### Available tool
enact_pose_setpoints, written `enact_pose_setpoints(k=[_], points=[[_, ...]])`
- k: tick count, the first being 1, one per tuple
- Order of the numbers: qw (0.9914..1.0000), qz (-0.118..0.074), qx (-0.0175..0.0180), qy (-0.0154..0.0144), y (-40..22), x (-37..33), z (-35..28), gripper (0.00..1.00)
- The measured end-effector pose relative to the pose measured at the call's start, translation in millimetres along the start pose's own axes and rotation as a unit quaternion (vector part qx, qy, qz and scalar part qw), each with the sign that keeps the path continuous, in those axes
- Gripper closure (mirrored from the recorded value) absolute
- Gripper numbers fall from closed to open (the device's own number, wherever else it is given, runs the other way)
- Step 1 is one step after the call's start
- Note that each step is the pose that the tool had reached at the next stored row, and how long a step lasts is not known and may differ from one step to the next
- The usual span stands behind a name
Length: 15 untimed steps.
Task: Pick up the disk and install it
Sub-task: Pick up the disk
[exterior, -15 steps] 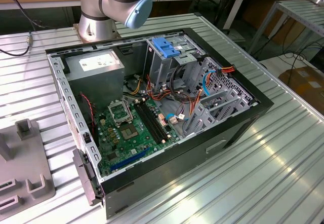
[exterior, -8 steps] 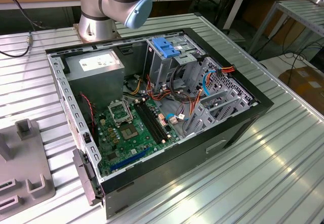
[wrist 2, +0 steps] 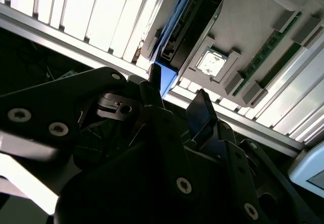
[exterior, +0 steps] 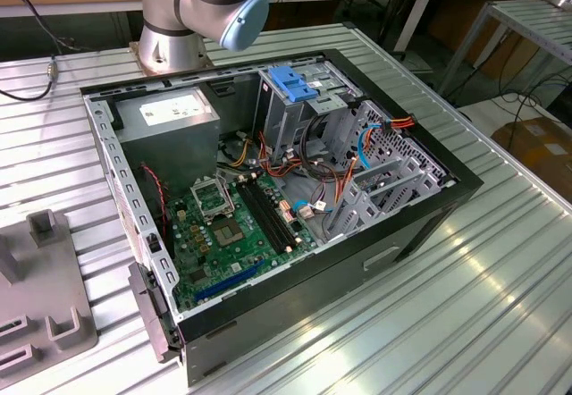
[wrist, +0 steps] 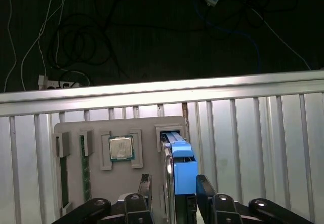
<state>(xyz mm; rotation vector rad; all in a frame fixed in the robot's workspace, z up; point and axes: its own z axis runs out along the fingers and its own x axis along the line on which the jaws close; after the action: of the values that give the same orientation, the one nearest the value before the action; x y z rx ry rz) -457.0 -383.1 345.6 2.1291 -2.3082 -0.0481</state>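
Over the grey holder (wrist: pixel 96 183) on the counter (wrist: pixel 263 143), the claw (wrist: pixel 175 186) stood open astride the disk (wrist: pixel 183 169), upright in its slot; pickup looked unfinished, installation in the computer case (exterior: pixel 402 239) undone.

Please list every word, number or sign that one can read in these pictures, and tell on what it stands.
Nothing can be read with certainty.
White sticker on the power supply: printed, too small to read.
Processor in the grey tray: faint marks, too blurred to read.
Disk: no print on its blue rail.
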Motion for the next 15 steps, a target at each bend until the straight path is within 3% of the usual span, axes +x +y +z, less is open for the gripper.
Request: enact_pose_setpoints(k=[4, 5, 15], points=[[1.0, 0.0, 0.0, 0.0, 0.0, 0.0, 0.0, 0.51], [1.0, 0.0, 0.0001, 0.0, 0.0, 0.0, 0.0, 0.44], [1.0, 0.0, 0.0007, 0.0, 0.0, 0.0, 0.0, 0.44]])
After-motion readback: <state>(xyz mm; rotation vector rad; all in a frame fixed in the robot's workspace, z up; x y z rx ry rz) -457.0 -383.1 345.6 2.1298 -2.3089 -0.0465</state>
